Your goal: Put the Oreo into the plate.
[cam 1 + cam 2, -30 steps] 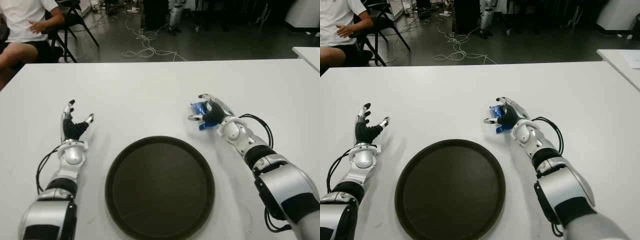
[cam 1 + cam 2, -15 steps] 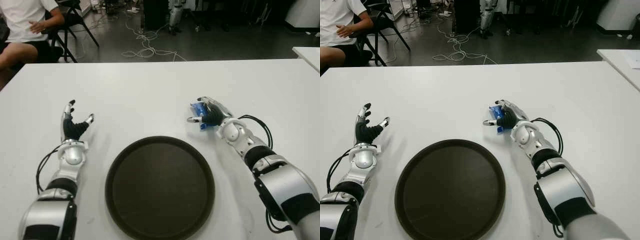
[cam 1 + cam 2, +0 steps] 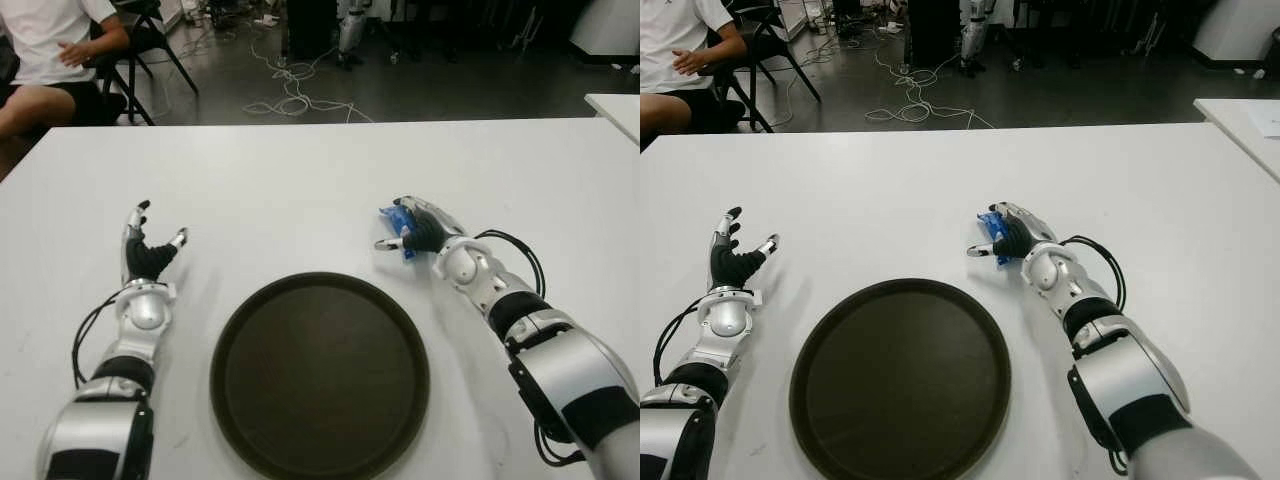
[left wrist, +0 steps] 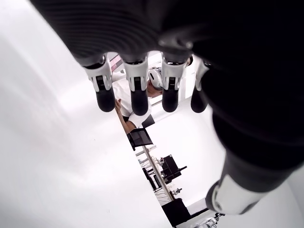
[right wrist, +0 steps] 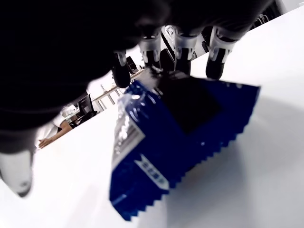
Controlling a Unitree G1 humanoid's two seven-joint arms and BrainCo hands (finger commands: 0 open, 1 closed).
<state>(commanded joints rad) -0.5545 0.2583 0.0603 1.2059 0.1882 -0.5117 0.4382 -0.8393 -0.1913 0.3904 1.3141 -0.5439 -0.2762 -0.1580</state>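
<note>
Plate (image 3: pixel 320 376) sits lower centre of the frame on the table (image 3: pixel 300 170); left hand (image 3: pixel 146 255) at left of it, right hand (image 3: pixel 425 233) with the Oreo (image 3: pixel 402 220) just upper right of its rim; person (image 3: pixel 45 50) seated upper left

No text can be read anywhere: the blue Oreo packet (image 5: pixel 171 147) carries a white label (its print too blurred to make out).

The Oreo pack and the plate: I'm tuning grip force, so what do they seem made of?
The Oreo pack looks like thin, glossy blue plastic film: its end seams are crimped in a zigzag and it creases under the right robot hand. The plate looks like rigid dark-brown plastic with a matte finish and raised rim, though coated metal is possible.
</note>
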